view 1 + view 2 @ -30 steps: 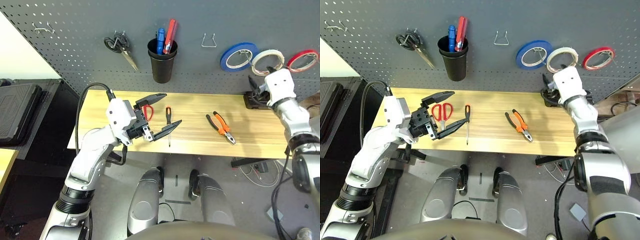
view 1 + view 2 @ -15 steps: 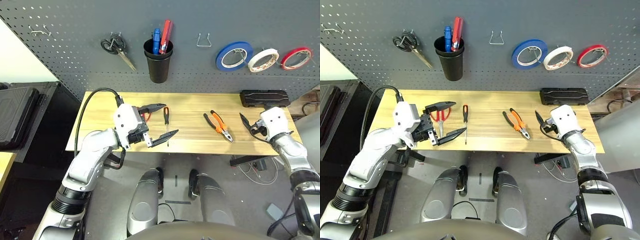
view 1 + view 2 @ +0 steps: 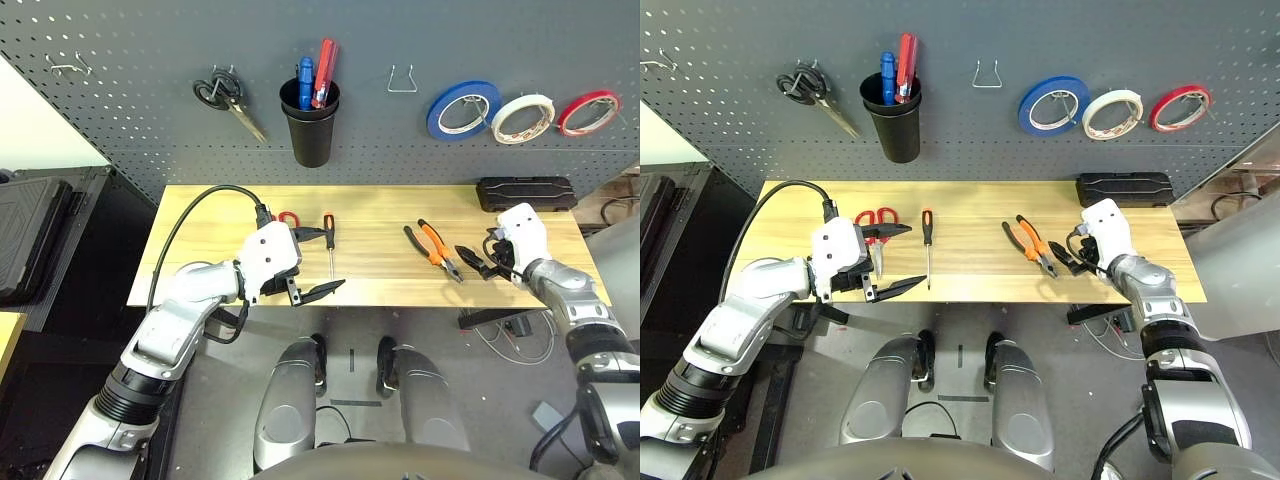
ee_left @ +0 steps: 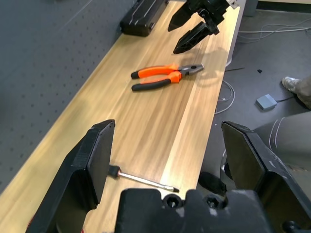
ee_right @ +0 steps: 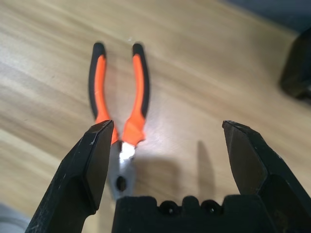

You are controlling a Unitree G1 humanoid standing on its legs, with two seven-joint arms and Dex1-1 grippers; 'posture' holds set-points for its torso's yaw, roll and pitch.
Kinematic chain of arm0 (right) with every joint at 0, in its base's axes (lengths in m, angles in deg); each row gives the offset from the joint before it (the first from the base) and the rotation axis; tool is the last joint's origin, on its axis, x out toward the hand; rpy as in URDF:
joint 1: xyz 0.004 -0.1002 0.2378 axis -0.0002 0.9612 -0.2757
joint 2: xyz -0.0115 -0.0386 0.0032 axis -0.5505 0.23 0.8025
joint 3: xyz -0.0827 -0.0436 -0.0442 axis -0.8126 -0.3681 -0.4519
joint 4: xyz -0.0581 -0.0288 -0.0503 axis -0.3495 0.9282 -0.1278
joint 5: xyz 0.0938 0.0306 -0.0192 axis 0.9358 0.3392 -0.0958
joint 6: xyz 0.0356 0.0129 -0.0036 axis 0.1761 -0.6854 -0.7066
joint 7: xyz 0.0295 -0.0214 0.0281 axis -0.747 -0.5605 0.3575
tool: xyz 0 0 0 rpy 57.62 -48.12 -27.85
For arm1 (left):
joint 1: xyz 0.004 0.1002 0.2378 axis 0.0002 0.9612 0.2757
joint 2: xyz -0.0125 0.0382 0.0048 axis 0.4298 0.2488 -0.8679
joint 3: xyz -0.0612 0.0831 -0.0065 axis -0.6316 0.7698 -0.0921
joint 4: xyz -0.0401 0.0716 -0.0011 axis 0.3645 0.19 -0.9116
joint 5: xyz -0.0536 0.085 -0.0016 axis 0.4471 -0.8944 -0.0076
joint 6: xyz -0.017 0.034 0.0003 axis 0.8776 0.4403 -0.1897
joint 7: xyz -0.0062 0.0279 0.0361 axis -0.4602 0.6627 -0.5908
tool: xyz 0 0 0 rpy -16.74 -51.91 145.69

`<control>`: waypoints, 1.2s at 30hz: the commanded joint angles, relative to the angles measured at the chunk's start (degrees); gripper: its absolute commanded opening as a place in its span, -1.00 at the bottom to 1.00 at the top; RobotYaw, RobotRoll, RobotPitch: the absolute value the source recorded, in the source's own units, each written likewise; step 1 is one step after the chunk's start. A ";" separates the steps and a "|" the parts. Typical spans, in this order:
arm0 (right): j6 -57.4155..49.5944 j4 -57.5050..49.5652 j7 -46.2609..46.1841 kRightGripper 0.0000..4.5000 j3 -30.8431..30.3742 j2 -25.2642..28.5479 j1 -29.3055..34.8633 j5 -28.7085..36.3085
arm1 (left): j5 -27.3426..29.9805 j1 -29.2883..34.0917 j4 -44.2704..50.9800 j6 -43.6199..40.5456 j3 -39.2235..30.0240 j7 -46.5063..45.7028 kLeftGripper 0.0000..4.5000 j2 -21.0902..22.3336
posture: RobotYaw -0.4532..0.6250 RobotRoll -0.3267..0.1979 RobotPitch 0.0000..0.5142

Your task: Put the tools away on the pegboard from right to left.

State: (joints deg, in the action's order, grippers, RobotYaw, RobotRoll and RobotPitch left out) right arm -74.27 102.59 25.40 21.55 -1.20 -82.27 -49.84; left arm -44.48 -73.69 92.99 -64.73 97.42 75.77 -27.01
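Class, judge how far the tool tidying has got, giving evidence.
The white tape ring hangs on a pegboard hook. Nothing is in hand: both grippers stand open. Pliers, screwdriver and red-handled scissors remain on the table.

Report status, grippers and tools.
Both grippers open and empty. Right gripper beside pliers. White tape ring hung on pegboard.

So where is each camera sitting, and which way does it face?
Both eyes: on the head, looking forward and down at the pegboard and table; both arms show.
Left wrist: on the left arm, looking past its open claw at the pliers.
Right wrist: on the right arm, looking past its open claw down at the table.
Both wrists share the pliers.
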 commanded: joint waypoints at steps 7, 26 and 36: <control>-13.80 2.88 3.40 0.98 -4.35 -1.38 -5.56 -1.34 | -0.64 1.83 1.73 -2.12 1.02 -0.41 1.00 -0.22 | 0.22 0.25 -0.02; -14.08 25.50 -0.52 0.98 -11.24 -7.60 -20.61 -10.10 | -0.85 4.49 5.46 -6.72 1.44 -2.30 1.00 -0.01 | 0.36 0.25 0.20; -14.69 28.53 -4.08 0.24 -9.70 -8.87 -22.40 -10.78 | -0.52 4.89 6.66 -8.26 1.21 -2.97 1.00 0.02 | 0.38 0.25 0.22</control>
State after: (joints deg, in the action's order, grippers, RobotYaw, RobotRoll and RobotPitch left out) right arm -87.82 129.29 21.37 11.73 -9.14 -105.90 -60.56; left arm -44.96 -69.83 97.96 -72.32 97.96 72.66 -27.18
